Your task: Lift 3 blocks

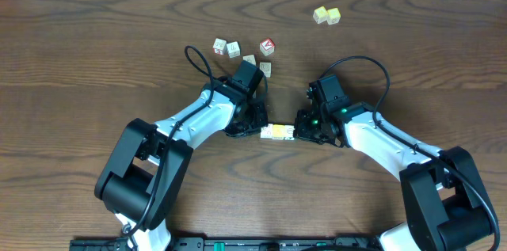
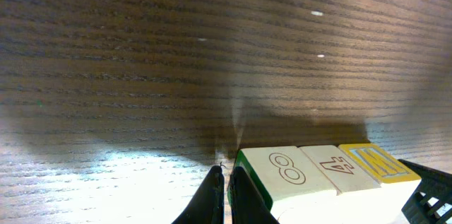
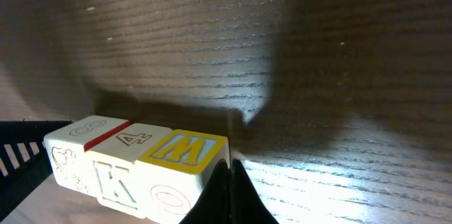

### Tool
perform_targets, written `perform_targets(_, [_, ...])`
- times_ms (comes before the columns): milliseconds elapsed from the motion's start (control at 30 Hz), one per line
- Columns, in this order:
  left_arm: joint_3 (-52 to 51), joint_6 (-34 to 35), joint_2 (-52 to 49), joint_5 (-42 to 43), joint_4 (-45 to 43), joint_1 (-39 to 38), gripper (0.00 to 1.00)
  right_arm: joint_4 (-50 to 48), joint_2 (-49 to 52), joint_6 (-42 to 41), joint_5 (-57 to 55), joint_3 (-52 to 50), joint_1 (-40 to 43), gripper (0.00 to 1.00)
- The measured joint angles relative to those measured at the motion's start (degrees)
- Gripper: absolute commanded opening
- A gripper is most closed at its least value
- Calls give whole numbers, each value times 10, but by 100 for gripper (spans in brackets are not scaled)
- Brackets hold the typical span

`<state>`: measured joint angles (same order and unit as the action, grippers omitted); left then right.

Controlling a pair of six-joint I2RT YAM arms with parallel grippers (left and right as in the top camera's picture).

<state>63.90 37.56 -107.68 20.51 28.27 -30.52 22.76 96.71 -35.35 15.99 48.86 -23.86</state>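
My left pincer [image 2: 226,194] is closed tight with nothing between its fingers, tips butted against the green-edged end of the row of three blocks [image 2: 326,169]. My right pincer [image 3: 227,185] is closed the same way and presses the yellow W end. The row is squeezed between the two pincers, mid-table [image 1: 95,61]. Can't tell if it's clear of the wood. Farther out are a red cube [image 1: 268,46], pale cubes [image 1: 233,48] beside it, and two yellow cubes [image 1: 326,16] side by side.
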Motion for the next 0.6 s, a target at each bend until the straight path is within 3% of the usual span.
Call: perform_targets(600, [7, 0, 0, -14, 19, -9, 7, -7, 0, 14, -30, 0, -8, 1])
